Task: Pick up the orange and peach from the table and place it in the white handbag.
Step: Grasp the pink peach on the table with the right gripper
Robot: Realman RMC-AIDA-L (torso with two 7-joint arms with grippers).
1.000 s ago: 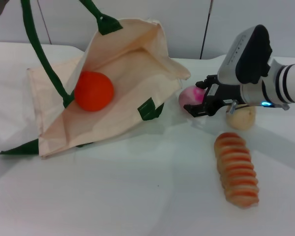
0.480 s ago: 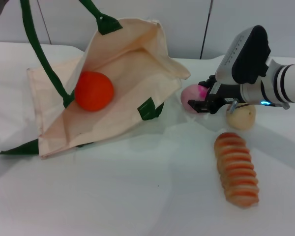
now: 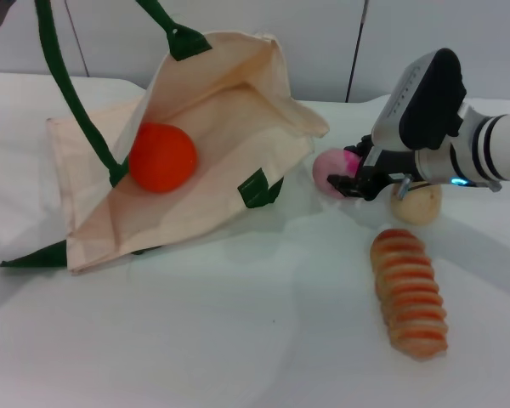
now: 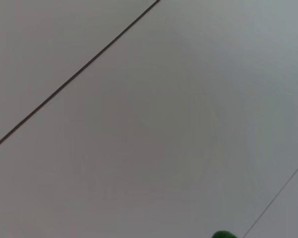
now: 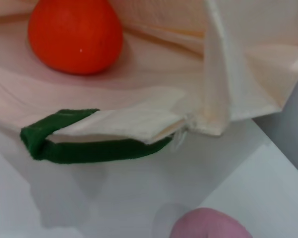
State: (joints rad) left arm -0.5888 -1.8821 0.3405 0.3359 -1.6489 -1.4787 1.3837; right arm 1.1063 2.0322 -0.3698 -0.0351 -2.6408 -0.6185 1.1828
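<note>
On the tabletop point(image 3: 238, 340) just past the bag's mouth, my right hand point(image 3: 350, 181) has barely moved over the last second and still sits against the peach point(image 3: 330, 170), its dark fingers touching the fruit's right flank and seemingly closing around it; I cannot tell yet whether they have clamped. That means, as I judge it, the reach is finished and the grasp is the step in hand. The orange point(image 3: 161, 157) already lies inside the white handbag point(image 3: 212, 110), so half the job looks done, and the peach is the only piece left on the tabletop to carry over. My left hand is up at the top left corner, out of sight, and seems to be holding the bag's green strap point(image 3: 68, 76) high so the mouth gapes toward me. From my right wrist I see the peach close below, the bag's folded lip, its green tab point(image 5: 64, 144) and the orange beyond. Just beside my hand, on its far side from the bag, sits a pale beige fruit point(image 3: 418, 202), and a ridged bread loaf point(image 3: 408, 291) lies nearer the front; neither blocks the short path to the bag, though the drooping upper flap point(image 3: 306, 119) could catch the peach as I lift.
</note>
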